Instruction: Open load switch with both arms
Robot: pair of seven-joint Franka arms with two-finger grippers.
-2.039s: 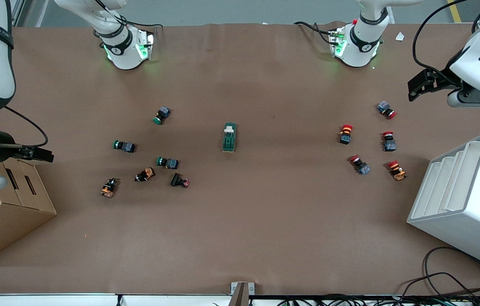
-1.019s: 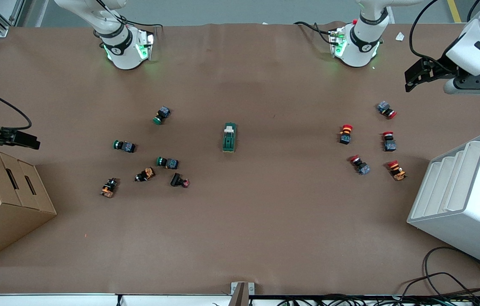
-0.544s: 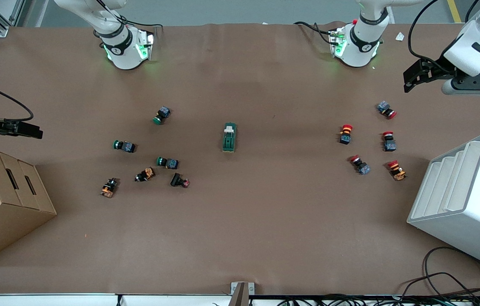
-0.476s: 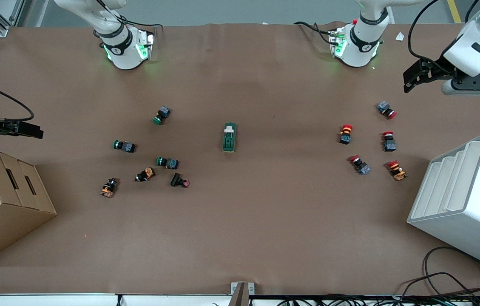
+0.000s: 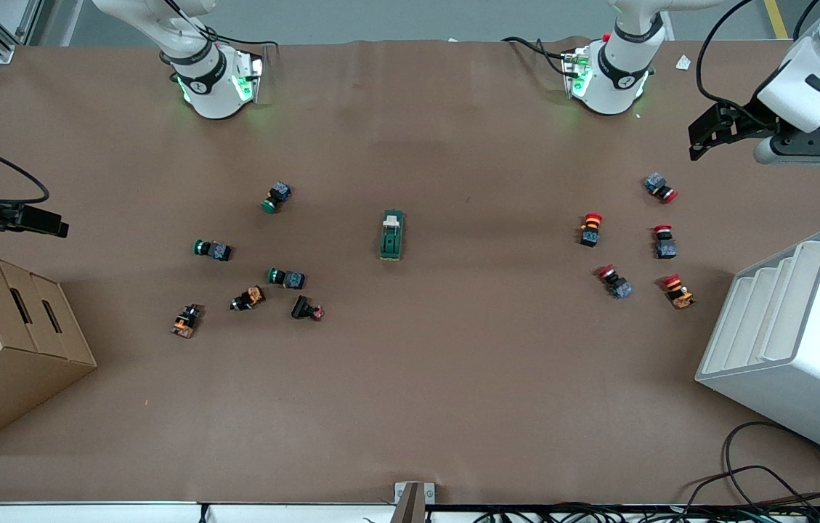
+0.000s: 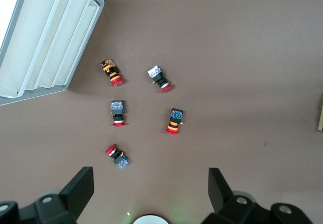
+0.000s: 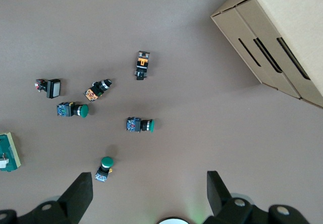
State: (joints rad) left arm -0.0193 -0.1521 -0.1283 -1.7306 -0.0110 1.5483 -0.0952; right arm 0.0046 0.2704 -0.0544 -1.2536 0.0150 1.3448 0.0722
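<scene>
- At mid-table, between the two scatters of push buttons: load switch (image 5: 392, 234), lying flat, white lever tab at the end toward the arm bases, touched by nothing.
- Toward the right arm's end: green push buttons (image 5: 278, 196) and a few orange-bodied ones, loose and well apart from the switch; cardboard box (image 5: 3, 349) at that edge, nearer the front camera.
- Toward the left arm's end: red push buttons (image 5: 590, 228) in a loose cluster, white stepped bin (image 5: 802, 341) beside them.
- Left hand (image 6: 151, 191) up in the air over the table edge near the red cluster, fingers spread wide, holding nothing (its wrist view catches only a sliver of the switch at the frame edge).
- Right hand (image 7: 150, 189) likewise aloft near the cardboard box, fingers spread, empty; switch (image 7: 8, 152) at the rim of its view.
- Both drawn back apart and high, the right one up and outward, now all but still.
- Task looks over: both hands withdrawn and staying clear of the switch.
</scene>
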